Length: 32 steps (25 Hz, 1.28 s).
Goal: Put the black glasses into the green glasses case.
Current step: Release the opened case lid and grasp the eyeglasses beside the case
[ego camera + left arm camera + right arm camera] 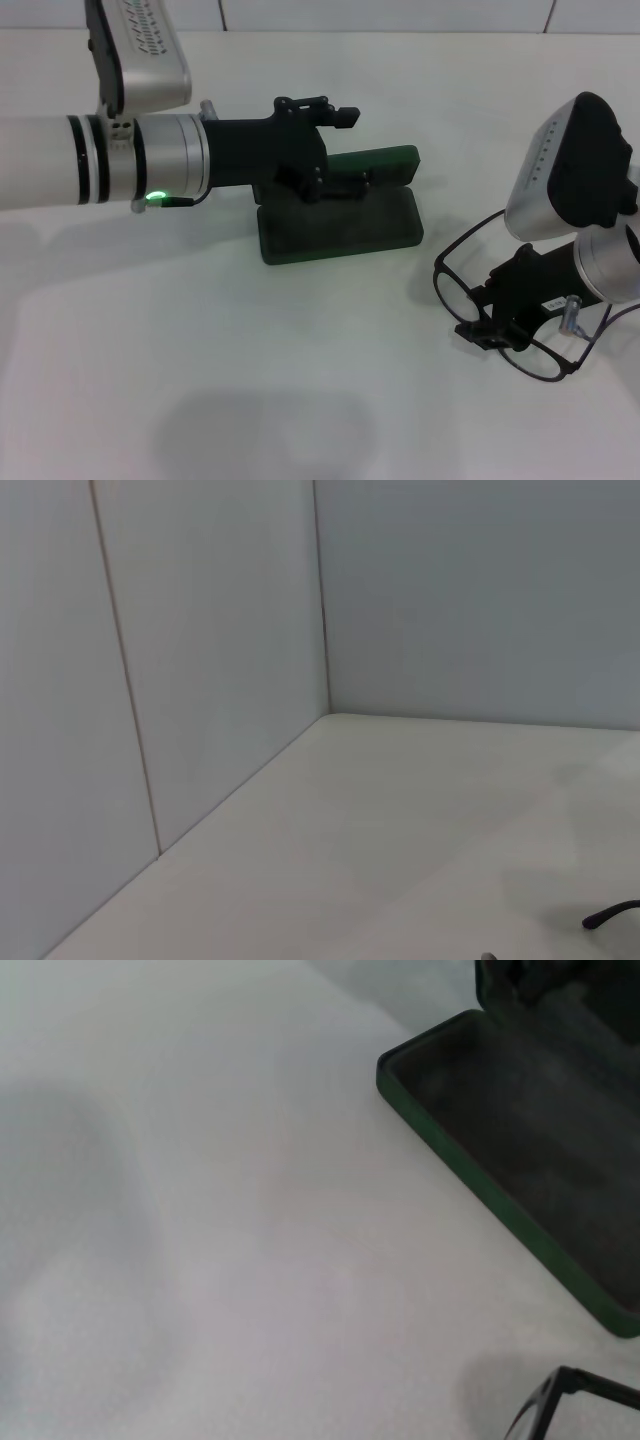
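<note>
The green glasses case (340, 225) is seen open on the white table (250, 380), near the middle, dark inside facing up, lid raised at the far side. The lid is below the left gripper (335, 180), which is reached in from the left and open over the lid; part of the case is covered by the black gripper body. In the right wrist view the case's (520, 1130) near rim and dark interior are shown, nothing seen lying inside in the visible part.

The black glasses (500, 310) are placed to the right of the case, only a small gap from it, near the table's right side. The right gripper (495, 325) is set low over the frame between the lenses; whether its jaws are pinched on the frame cannot be told. One lens rim and a temple arm are shown clear of the gripper. A corner of the frame (570, 1400) is caught in the right wrist view.

Bare table is left between glasses and case, and in front of both. A pale wall (200, 660) is seen behind the table in the left wrist view.
</note>
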Each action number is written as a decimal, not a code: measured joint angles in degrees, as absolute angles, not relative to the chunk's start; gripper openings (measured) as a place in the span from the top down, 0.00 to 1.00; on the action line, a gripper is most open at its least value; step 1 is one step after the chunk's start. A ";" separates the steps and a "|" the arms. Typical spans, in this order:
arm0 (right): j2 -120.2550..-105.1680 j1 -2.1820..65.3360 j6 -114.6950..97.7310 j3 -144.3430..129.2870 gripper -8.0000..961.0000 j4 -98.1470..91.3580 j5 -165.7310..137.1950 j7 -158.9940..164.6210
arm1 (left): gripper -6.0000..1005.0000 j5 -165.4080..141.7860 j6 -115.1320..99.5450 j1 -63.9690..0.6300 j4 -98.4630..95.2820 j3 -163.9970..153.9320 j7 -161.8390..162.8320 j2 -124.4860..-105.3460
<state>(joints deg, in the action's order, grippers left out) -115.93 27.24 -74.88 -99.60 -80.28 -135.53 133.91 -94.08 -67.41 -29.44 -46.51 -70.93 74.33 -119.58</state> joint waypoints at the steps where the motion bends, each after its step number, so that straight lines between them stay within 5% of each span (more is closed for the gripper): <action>1: -115.92 27.24 -74.98 -99.61 0.57 -80.29 -135.53 133.91 | 0.22 -94.11 -67.40 -29.57 -46.51 -70.93 74.35 -119.56; 26: -115.92 26.94 -77.16 -100.25 0.66 -80.71 -136.84 133.60 | 0.22 -94.95 -66.78 -30.13 -46.49 -70.96 73.97 -119.66; 32: -115.90 26.90 -77.68 -100.64 0.75 -81.37 -136.85 133.38 | 0.22 -94.94 -66.71 -29.64 -46.49 -71.01 73.94 -119.69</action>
